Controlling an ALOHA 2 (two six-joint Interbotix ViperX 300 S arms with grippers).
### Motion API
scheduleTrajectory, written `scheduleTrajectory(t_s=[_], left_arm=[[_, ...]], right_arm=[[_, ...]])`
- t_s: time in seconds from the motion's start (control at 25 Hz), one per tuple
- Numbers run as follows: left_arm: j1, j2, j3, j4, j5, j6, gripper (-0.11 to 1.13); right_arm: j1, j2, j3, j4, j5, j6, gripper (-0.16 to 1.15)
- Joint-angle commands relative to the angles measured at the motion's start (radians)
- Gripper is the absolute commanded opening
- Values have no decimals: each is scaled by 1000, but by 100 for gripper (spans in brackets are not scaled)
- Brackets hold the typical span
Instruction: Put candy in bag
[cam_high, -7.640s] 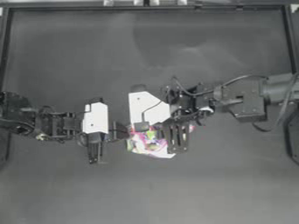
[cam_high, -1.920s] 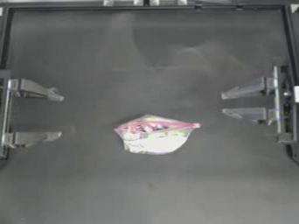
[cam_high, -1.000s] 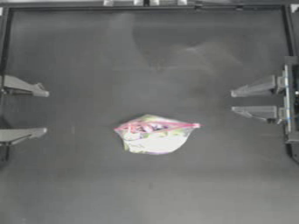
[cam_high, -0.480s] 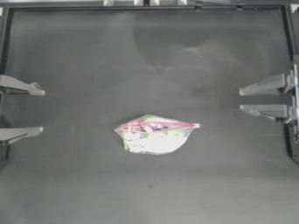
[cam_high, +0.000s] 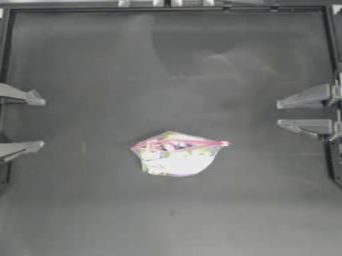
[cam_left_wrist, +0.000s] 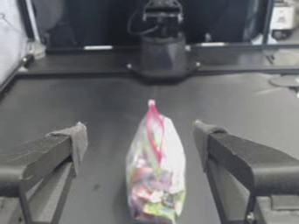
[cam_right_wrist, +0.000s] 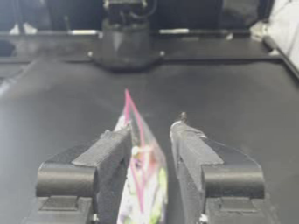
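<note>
The bag (cam_high: 177, 152) sits upright in the middle of the table, clear plastic with a pink-red seal strip and colourful contents showing through. No loose candy shows anywhere on the table. My left gripper (cam_high: 39, 122) is drawn back at the left edge, open wide and holding nothing. At the right edge my right gripper (cam_high: 280, 114) is open with a narrower gap, also holding nothing. Both stand well clear of the bag. In the left wrist view the bag (cam_left_wrist: 154, 175) lies far ahead between my open left gripper's (cam_left_wrist: 140, 130) jaws. The right wrist view shows the bag (cam_right_wrist: 143, 183) beyond my right gripper (cam_right_wrist: 151, 131).
The table's raised frame (cam_high: 167, 9) runs along the far side. The right arm's base (cam_left_wrist: 162, 52) stands across the table in the left wrist view. The left arm's base (cam_right_wrist: 125, 43) stands across the table in the right wrist view.
Earlier both grippers were at the bag; they have let go and pulled away. Over the last second the right gripper slid further toward the right edge. The bag has not moved.
</note>
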Motion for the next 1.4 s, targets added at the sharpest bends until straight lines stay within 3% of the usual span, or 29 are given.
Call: scheduleTrajectory(t_s=[0.04,1.4], left_arm=[[8,-5,-12,0,6,0,101],[40,-74,6,-3,8,-2,101]], right_arm=[[-6,-12,-8,2,-2,0,73],[-20,-106,17,3,3,0,73]])
